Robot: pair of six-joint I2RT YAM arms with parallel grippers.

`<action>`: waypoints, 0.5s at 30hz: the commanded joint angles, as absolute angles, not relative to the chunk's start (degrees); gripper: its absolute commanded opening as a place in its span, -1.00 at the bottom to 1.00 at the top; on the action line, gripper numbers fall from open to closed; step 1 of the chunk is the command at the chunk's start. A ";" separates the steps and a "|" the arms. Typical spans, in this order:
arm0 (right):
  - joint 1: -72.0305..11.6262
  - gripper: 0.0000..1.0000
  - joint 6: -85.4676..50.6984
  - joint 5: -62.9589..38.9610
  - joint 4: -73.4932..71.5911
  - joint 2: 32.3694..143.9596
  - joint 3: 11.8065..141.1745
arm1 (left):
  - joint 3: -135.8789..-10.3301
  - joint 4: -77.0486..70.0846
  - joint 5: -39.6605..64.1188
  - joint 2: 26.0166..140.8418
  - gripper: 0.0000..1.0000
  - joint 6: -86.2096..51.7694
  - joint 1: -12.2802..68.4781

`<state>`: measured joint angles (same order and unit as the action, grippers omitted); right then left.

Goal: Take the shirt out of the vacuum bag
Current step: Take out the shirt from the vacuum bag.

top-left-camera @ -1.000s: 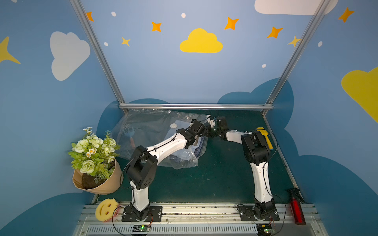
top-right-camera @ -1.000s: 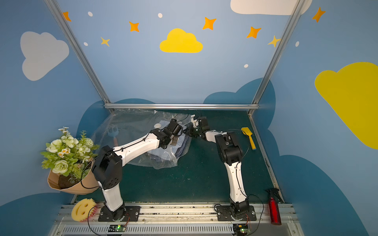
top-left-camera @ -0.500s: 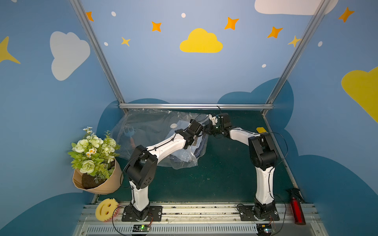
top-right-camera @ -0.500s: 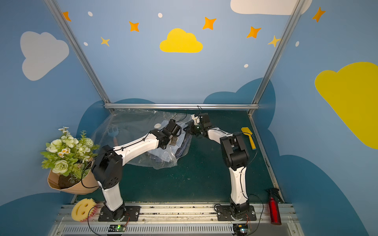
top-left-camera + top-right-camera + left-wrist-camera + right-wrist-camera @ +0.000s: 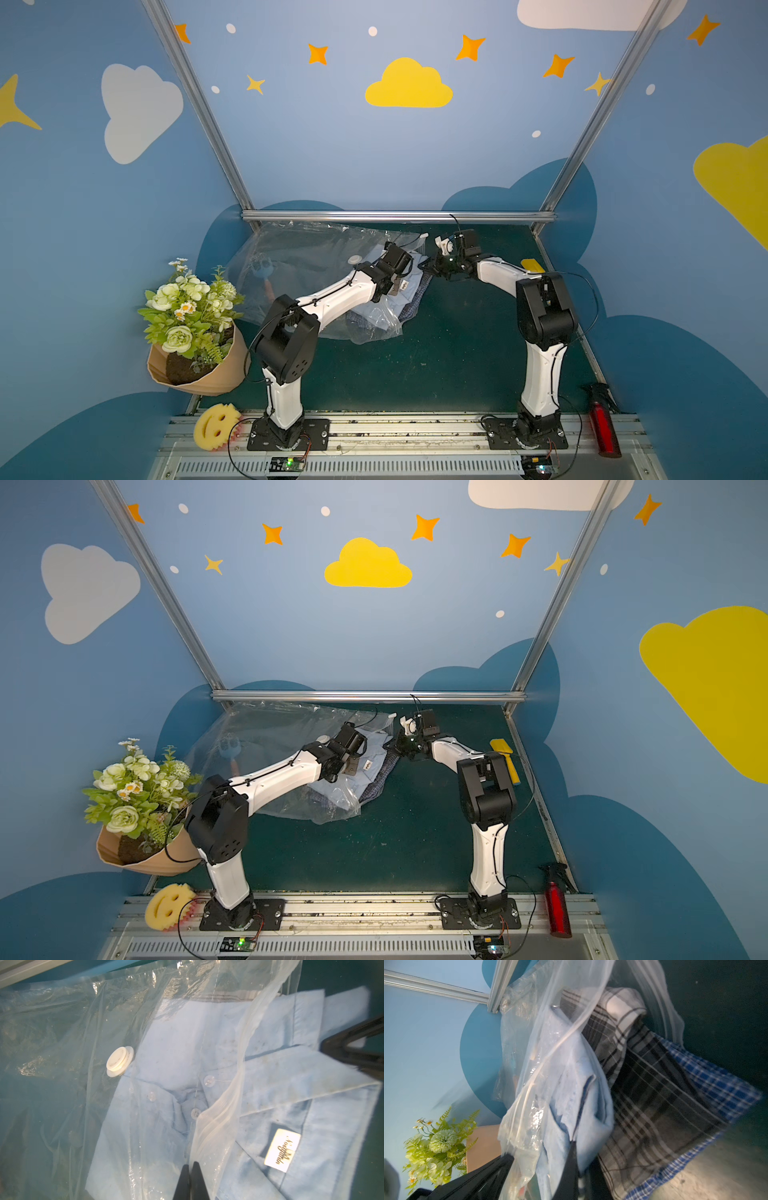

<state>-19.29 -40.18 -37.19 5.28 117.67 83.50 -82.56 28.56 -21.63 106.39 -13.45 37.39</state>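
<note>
Right elbow (image 5: 544, 307) has swung outward. My right end effector (image 5: 572, 1145) pinches the shirt (image 5: 280, 1088); left end effector (image 5: 190, 1164) clamps the vacuum bag (image 5: 62, 1032).

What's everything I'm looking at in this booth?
vacuum bag: one, clear, far left of mat
valve: one, white, on bag
shirt: one, light blue, partly out of bag's mouth
plaid cloth: grey and blue, count unclear, under shirt
bouquet: one, white-green, left edge
sponge: one, yellow, front left
bottle: one, red, front right
tool: one, yellow, right edge
left gripper: black, shut, over bag
right gripper: black, shut, at shirt's edge
</note>
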 commanded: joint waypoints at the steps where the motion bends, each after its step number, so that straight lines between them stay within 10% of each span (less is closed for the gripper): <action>1: -18.72 -1.00 -37.90 -36.25 9.77 114.38 86.71 | -81.50 28.47 -21.88 106.01 -0.91 -13.96 36.91; 6: -18.97 -0.95 -38.03 -36.24 10.81 115.70 87.94 | -81.34 28.26 -21.63 106.24 -0.92 -13.95 36.91; 15: -20.03 -0.23 -38.58 -37.54 9.23 120.68 89.48 | -81.21 28.48 -21.85 105.77 -0.92 -13.80 36.91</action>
